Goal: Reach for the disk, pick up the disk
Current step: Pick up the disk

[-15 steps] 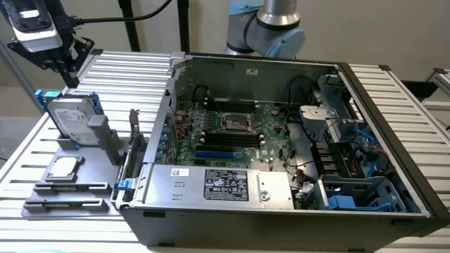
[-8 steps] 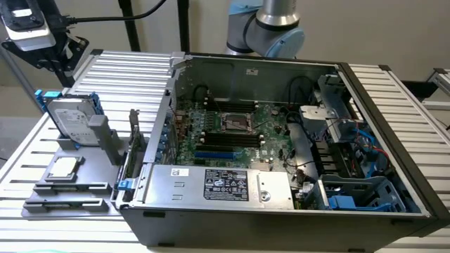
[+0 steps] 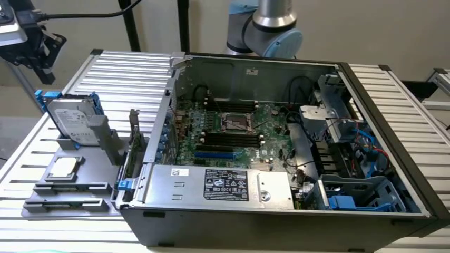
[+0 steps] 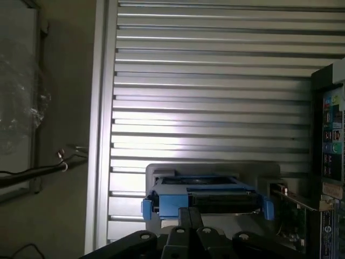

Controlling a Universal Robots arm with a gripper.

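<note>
One gripper (image 4: 188,213) is at work here, and its two fingers are pressed together with nothing between them. The disk (image 3: 73,120) stands on edge in a grey holder (image 3: 105,145) on the ribbed table (image 3: 119,68), just beside the open computer case (image 3: 281,137) on the exterior view's left, with a small silver chip (image 3: 63,167) lying flat in the tray nearer the camera. In the exterior view the gripper hangs above the disk and well apart from it, off toward the table's far corner, so the disk lies below and forward of the jaws. From the wrist view the disk's upper edge faces the fingertips, a blue rail at each end. The seam between the fingers looks square to that long edge. As I judge it, the reach is barely begun, and the jaws are too tightly closed to take the disk.
</note>
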